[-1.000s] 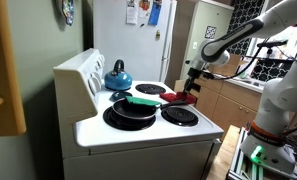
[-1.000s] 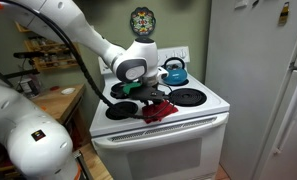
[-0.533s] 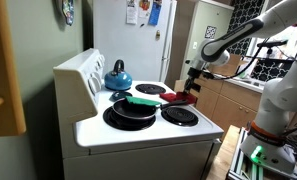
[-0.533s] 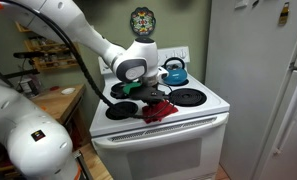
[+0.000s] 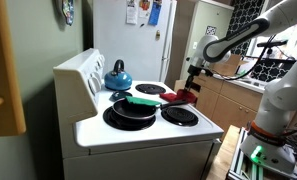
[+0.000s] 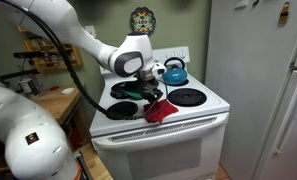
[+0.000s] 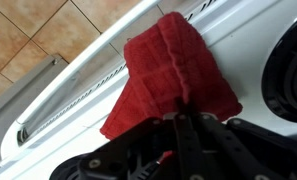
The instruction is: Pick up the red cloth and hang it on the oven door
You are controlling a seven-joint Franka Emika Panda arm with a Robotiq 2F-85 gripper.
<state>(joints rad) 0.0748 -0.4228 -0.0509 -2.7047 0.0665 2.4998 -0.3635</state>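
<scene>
The red cloth (image 7: 170,72) lies on the stovetop under my gripper (image 7: 185,112), whose fingers are pinched together on its near edge. In both exterior views the cloth (image 5: 182,97) (image 6: 160,108) lies bunched near the front edge of the white stove (image 6: 203,112). My gripper (image 5: 195,78) (image 6: 150,88) stands directly over it. In the wrist view the oven door handle (image 7: 63,88) runs diagonally below the cloth. The oven door (image 6: 168,150) is shut.
A black pan with a green item (image 5: 138,102) sits on a rear burner. A blue kettle (image 5: 117,76) stands on a rear burner. The fridge (image 6: 258,80) is beside the stove. A wooden counter (image 6: 53,100) lies on the other side.
My gripper has closed on the red cloth, which still lies bunched on the stovetop.
</scene>
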